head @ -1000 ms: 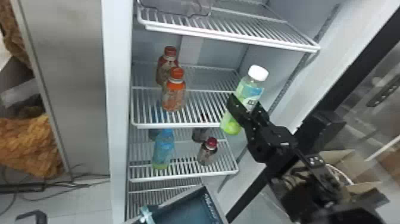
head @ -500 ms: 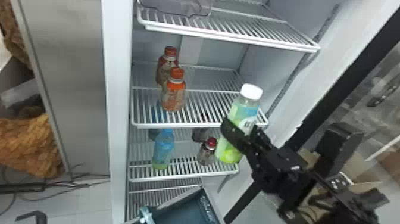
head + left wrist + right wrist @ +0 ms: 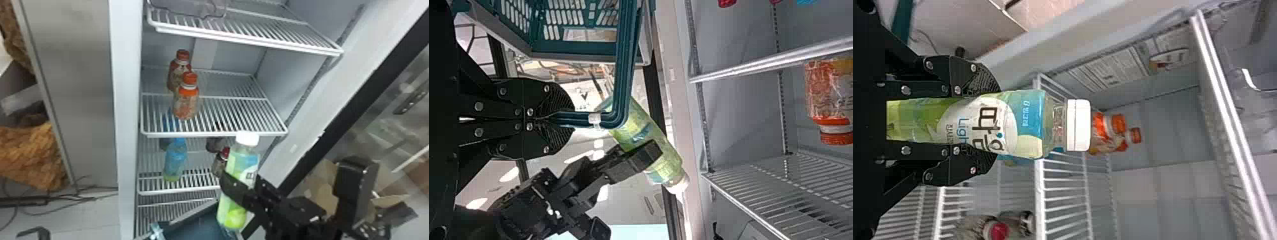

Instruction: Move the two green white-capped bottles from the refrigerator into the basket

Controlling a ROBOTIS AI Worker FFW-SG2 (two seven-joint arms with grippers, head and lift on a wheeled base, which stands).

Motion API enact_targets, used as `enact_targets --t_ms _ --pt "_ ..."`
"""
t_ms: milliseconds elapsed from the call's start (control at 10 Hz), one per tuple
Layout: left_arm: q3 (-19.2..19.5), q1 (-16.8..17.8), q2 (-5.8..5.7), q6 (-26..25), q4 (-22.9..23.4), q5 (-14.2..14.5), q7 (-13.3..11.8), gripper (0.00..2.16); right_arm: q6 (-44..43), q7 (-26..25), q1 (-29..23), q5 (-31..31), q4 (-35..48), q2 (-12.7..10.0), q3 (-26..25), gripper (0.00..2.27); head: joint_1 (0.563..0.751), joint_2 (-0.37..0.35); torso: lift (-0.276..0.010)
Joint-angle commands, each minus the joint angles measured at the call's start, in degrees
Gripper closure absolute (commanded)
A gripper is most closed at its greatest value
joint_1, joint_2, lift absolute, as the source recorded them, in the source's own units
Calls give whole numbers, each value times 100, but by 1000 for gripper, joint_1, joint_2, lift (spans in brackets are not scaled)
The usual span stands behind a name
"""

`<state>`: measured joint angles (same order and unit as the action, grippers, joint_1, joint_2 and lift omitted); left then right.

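My right gripper [image 3: 243, 188] is closed around the middle of a green white-capped bottle [image 3: 236, 162], held slightly tilted outside the lower shelves. In the head view the bottle's bottom overlaps the teal basket [image 3: 193, 213]. The right wrist view has the right gripper [image 3: 984, 123] on both sides of the bottle [image 3: 1018, 120], cap pointing away. My left gripper [image 3: 563, 119] is shut on the basket handle [image 3: 625, 75], with the basket [image 3: 574, 52] hanging from it. In the left wrist view, the bottle [image 3: 644, 137] is partly behind the handle.
Two orange-capped bottles [image 3: 186, 100] stand on the middle shelf [image 3: 236, 111]. Below them are a blue bottle [image 3: 175, 159] and a dark red-capped bottle [image 3: 220, 162]. The refrigerator's right wall edge and open door [image 3: 319, 134] flank the right arm.
My right gripper has carried the bottle down, from beside the middle shelf to in front of the lower shelves and closer to the basket. The basket has shifted slightly.
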<state>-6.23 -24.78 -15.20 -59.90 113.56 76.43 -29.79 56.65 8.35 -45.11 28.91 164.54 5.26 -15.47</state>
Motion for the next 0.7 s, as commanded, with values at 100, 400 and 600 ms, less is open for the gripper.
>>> enact_targets --t_ms 100,400,600 --pt "-6 17 0 -14 0 -22 0 1213 58 0 -298 149 34 -51 73 898 695 -350 -4" --pt "-17 32 0 -42 0 -33 0 1213 44 -52 -552 331 -177 -95 165 898 695 -350 -4" --pt "-28 46 0 -42 0 -45 0 1213 -238 -105 -650 514 -529 -104 325 897 695 -350 -4"
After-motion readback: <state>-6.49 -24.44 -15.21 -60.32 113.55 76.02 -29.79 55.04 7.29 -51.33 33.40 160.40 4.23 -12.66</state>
